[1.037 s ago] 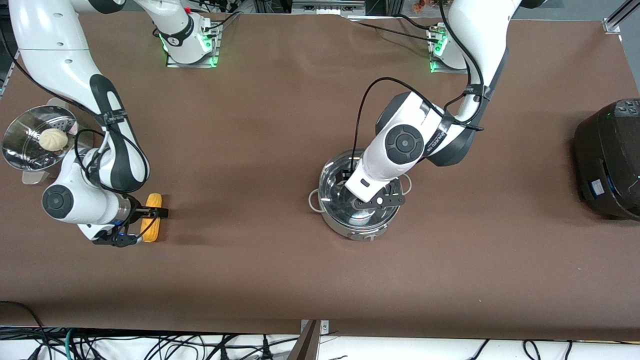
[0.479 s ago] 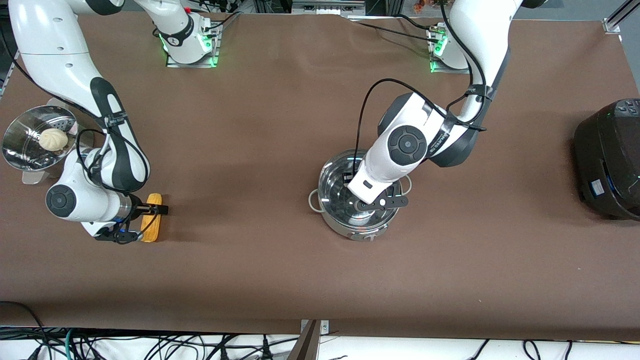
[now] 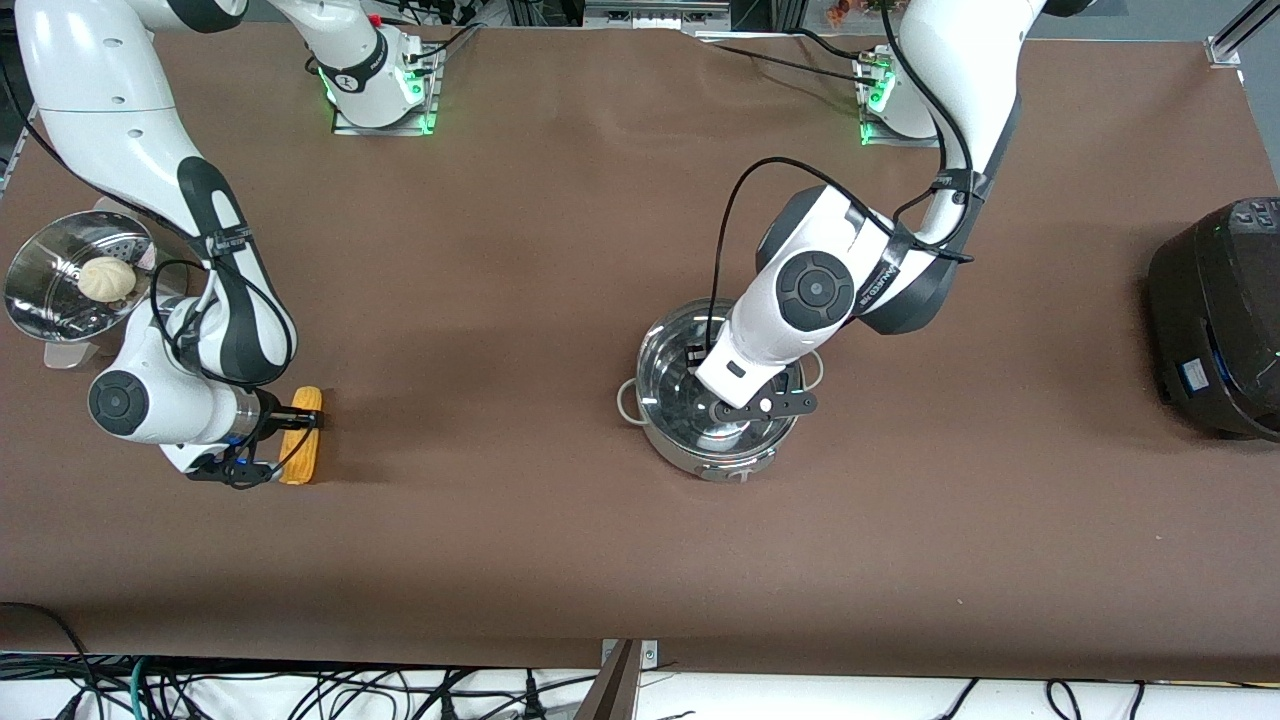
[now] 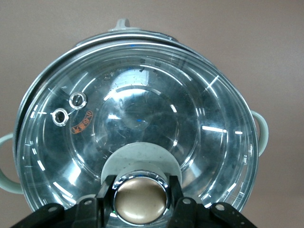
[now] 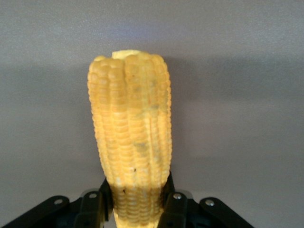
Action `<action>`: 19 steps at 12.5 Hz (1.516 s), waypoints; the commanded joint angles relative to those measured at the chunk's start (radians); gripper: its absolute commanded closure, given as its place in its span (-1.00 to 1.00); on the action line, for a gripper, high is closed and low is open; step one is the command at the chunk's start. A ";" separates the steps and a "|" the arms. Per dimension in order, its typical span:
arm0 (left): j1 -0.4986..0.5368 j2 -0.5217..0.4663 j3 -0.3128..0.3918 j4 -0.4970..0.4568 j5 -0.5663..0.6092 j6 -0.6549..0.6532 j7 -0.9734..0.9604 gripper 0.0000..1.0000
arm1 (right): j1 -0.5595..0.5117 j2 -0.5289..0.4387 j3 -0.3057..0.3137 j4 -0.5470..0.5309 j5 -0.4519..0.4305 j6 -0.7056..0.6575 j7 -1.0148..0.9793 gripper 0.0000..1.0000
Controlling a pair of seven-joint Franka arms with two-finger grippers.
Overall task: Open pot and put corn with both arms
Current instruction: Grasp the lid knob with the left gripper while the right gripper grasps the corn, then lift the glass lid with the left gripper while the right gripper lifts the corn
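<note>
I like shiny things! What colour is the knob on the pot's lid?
The knob is shiny tan-gold, seen best in the left wrist view.

A robotics lab. Two white arms are bolted to a brown-covered table. Loose cables tangle below its edge

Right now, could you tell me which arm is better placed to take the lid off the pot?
The left arm: its tool is shut on the lid's knob over the pot. The right tool grips the corn.
</note>
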 commanded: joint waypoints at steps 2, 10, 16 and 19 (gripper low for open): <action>0.021 -0.033 0.004 0.035 0.021 -0.095 -0.003 1.00 | -0.001 -0.008 0.006 0.030 0.007 -0.016 -0.004 0.34; 0.212 -0.133 -0.001 0.022 0.016 -0.236 0.223 1.00 | 0.008 -0.035 0.011 0.225 0.013 -0.196 -0.001 0.32; 0.380 -0.298 0.001 -0.223 0.070 -0.239 0.471 1.00 | 0.030 -0.179 0.127 0.237 0.010 -0.279 0.058 0.19; 0.427 -0.340 -0.001 -0.329 0.133 -0.207 0.489 1.00 | 0.037 -0.183 0.335 0.280 0.003 -0.290 0.372 0.20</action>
